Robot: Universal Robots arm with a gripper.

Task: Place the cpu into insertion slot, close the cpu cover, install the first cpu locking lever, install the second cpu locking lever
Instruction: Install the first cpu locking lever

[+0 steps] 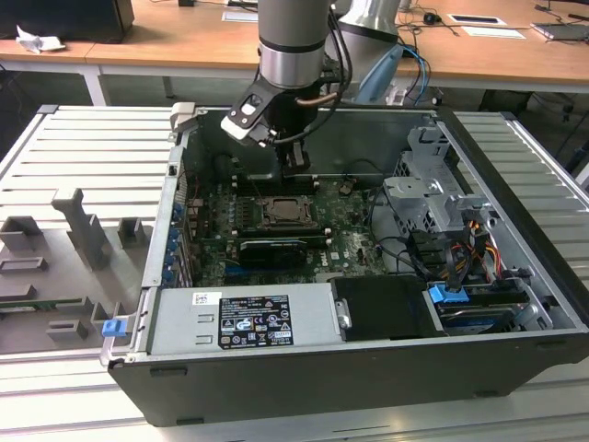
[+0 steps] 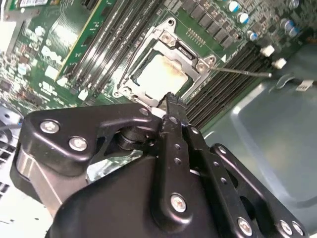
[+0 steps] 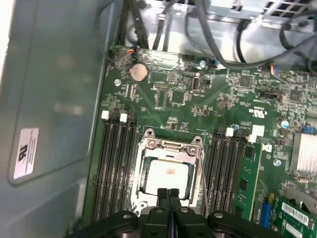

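The cpu point(image 3: 168, 176) lies flat in the insertion slot point(image 1: 285, 212) in the middle of the green circuit board point(image 3: 173, 94). Its pale face shows through the square window of the cpu cover point(image 3: 148, 148). In both wrist views the cover looks to be lying down over the chip rather than standing open, so placing the chip and closing the cover appear done.

The levers seem to be what is left. In the second wrist view a thin metal locking lever point(image 2: 242, 73) reaches out from a corner of the socket across the neighbouring memory slots point(image 3: 116, 163), which suggests it is not latched. I cannot make out the other lever well enough to judge it.

The gripper point(image 3: 168, 192) hangs over the socket with its fingers pressed together and nothing between them. Whether the tips touch the metal frame cannot be told.

All of this sits inside an open computer case point(image 1: 368, 378) lying on its side on a ribbed metal surface point(image 1: 92, 157). The case also holds a silver power supply point(image 1: 313, 318) along its near wall. A grey drive cage point(image 1: 428, 198) and bundled cables point(image 1: 460, 244) sit toward the exterior view's right.
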